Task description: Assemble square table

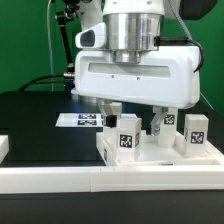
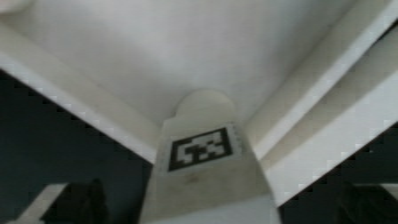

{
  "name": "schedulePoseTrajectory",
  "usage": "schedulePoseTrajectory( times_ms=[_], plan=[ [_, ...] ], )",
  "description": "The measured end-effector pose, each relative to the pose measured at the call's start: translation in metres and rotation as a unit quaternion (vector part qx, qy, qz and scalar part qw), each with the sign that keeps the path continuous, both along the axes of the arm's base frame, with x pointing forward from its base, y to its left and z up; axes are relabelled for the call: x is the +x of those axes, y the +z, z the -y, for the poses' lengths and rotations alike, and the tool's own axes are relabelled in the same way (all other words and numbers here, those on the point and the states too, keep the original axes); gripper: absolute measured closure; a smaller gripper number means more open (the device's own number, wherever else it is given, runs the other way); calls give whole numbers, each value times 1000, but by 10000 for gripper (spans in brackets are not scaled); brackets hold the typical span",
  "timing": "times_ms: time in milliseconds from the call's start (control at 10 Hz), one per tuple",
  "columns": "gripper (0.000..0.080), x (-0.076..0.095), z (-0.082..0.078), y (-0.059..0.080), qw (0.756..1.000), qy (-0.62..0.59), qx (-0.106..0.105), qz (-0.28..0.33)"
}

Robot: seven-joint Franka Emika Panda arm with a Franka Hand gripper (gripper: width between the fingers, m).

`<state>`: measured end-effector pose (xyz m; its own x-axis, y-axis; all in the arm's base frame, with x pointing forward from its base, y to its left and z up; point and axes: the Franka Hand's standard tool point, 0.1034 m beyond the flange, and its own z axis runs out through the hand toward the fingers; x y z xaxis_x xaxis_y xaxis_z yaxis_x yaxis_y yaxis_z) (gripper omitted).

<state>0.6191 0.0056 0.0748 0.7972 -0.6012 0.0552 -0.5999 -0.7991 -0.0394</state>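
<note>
Evidently the gripper (image 1: 134,118) stands spread, holding nothing, above a tagged leg (image 1: 125,141); judged light, rigid, slick plastic, best pinched across its flat sides.

A robotics lab: a white robot arm (image 1: 135,40) works over a black desk (image 1: 40,115) before a green backdrop (image 1: 25,40). Black-and-white tags mark the small white legs (image 1: 124,140), and a marker board (image 1: 80,121) lies flat on the desk. Cables (image 1: 45,80) trail behind.
</note>
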Motion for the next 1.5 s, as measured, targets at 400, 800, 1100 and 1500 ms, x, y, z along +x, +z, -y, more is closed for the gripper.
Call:
schedulePoseTrajectory(
  times_ms=[400, 800, 1100, 1500],
  plan=[
    [151, 0, 3, 0, 992, 125, -18, -3],
    [513, 0, 3, 0, 994, 112, -17, -3],
    [512, 0, 3, 0, 999, 31, -11, -3],
    [511, -1, 1, -1, 991, -135, 6, 6]
  ],
)
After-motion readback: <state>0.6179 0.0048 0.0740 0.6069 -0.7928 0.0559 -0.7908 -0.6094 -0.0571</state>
